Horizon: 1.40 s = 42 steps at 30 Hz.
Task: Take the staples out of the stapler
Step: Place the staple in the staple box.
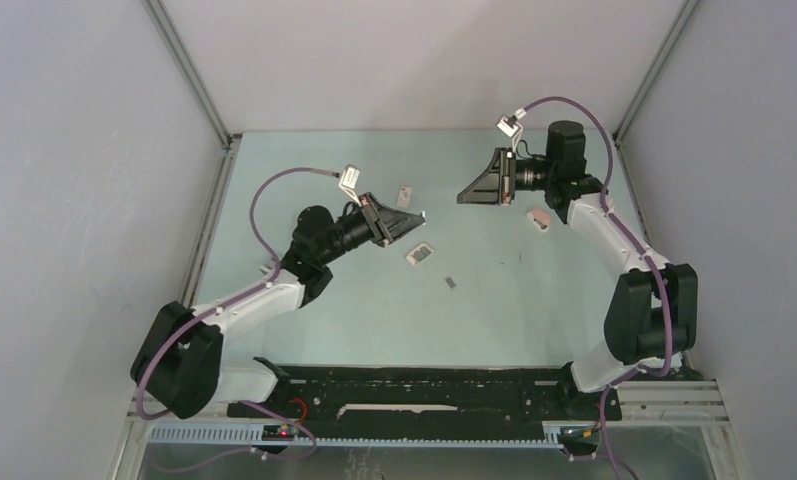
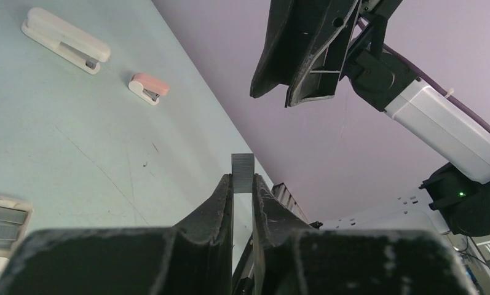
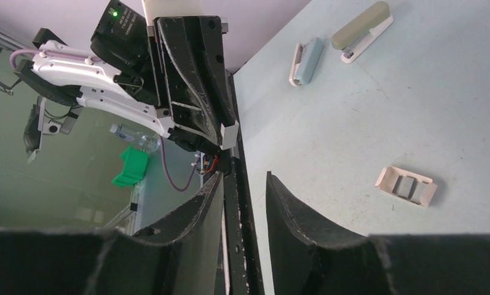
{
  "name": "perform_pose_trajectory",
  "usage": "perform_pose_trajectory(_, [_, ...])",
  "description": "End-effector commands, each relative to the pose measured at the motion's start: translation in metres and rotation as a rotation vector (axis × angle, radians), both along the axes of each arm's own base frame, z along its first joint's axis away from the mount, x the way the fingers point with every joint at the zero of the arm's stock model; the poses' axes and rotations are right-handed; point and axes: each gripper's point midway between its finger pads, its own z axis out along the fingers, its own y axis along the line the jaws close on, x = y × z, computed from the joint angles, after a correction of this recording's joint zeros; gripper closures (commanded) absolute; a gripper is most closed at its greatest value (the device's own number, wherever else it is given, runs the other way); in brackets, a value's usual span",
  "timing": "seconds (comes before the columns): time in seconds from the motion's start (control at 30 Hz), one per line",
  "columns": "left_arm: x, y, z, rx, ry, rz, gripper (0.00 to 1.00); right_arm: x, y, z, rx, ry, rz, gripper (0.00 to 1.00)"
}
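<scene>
Table (image 1: 514, 300): one box (image 1: 420, 254); left jaws pinch one staple strip (image 2: 243, 173); right jaws parted, empty.

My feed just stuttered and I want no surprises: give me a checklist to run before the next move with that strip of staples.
1. Staples pinched in the left end effector: ok, the strip sticks out past the tips.
2. Right end effector free: ok, open, nothing in it.
3. Gap between the two end effectors: ok, they face each other in the air, not touching.
4. Box ready: ok, lies open side up, grey strips inside.
5. Stapler emptied: cannot tell; no view looks inside the white stapler or the pink stapler.
</scene>
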Motion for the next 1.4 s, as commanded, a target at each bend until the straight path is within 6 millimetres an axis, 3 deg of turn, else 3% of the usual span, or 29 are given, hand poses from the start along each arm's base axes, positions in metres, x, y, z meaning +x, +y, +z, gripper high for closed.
perform_pose_trajectory(0.0, [-0.003, 0.007, 0.023, -0.066, -0.051, 0.017, 0.91, 0.001, 0.011, 0.015, 0.028, -0.02, 0.038, 0.6])
perform_pose_trajectory(0.3, [0.0, 0.013, 0.04, -0.138, -0.061, 0.029, 0.91, -0.003, 0.03, 0.023, 0.075, 0.018, 0.088, 0.59])
perform_pose_trajectory(0.53, [0.004, 0.019, 0.03, -0.139, -0.033, 0.059, 0.91, -0.003, 0.026, 0.016, 0.07, 0.018, 0.066, 0.59])
perform_pose_trajectory(1.0, [0.037, 0.017, -0.059, 0.081, 0.267, 0.195, 0.91, 0.011, -0.027, -0.045, -0.082, 0.008, -0.137, 0.57])
perform_pose_trajectory(1.17, [0.043, 0.012, -0.093, 0.246, 0.362, 0.254, 0.91, 0.006, -0.041, -0.061, -0.107, -0.002, -0.176, 0.57])
perform_pose_trajectory(1.37, [0.048, 0.01, -0.114, 0.351, 0.421, 0.314, 0.91, 0.007, -0.05, -0.07, -0.109, 0.0, -0.196, 0.56])
